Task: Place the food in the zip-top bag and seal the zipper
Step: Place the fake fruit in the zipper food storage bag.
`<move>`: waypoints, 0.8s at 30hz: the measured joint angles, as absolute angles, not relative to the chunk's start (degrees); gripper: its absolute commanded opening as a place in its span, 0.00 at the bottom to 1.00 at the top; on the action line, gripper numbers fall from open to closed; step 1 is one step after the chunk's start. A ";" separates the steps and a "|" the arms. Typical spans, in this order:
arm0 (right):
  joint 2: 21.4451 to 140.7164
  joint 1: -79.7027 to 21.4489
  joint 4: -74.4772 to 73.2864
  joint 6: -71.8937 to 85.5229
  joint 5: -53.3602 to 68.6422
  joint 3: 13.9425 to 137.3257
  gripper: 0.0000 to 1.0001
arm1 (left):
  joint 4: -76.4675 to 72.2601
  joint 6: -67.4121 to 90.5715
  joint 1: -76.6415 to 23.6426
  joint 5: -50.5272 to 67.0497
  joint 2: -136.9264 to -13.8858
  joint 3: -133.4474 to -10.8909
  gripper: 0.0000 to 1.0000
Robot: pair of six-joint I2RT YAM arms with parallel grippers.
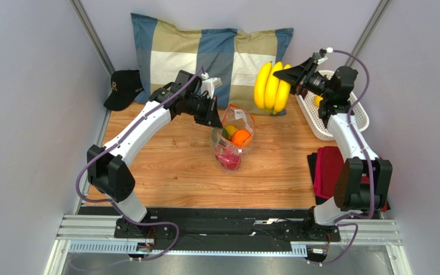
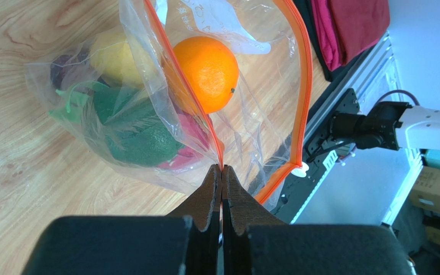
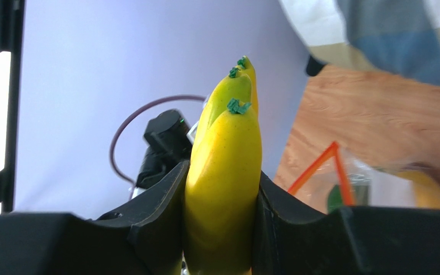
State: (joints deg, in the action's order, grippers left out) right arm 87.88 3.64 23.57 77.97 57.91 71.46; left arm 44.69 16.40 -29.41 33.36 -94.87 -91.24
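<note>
The clear zip-top bag (image 1: 234,137) stands mid-table with its mouth open. Inside are an orange (image 2: 208,73), a yellow piece (image 2: 113,54), a magenta dragon fruit with green tips (image 2: 142,140) and a dark purple piece. My left gripper (image 2: 222,169) is shut on the orange-red zipper (image 2: 300,86) at one end of the mouth and holds it up. My right gripper (image 3: 222,189) is shut on the yellow banana bunch (image 1: 272,86) and holds it in the air at the back right, apart from the bag. The bag's mouth shows blurred in the right wrist view (image 3: 325,166).
A white lattice basket (image 1: 357,123) with a yellow piece stands at the right wall. A red folded cloth (image 1: 327,169) lies on a dark mat at the right. A checked pillow (image 1: 205,51) and a black cap (image 1: 123,87) lie at the back.
</note>
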 measured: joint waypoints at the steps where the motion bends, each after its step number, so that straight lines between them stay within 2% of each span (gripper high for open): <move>1: 87.11 2.48 26.24 80.25 57.63 69.97 0.00 | 44.64 16.60 -29.12 33.76 -94.87 -91.24 0.00; 11: 83.59 -11.20 46.87 87.39 52.75 58.26 0.00 | 43.22 18.20 -27.92 37.26 -95.00 -91.02 0.00; 24: 91.88 -14.46 62.81 84.53 47.90 50.19 0.00 | 41.78 19.33 -27.57 38.79 -95.00 -90.17 0.00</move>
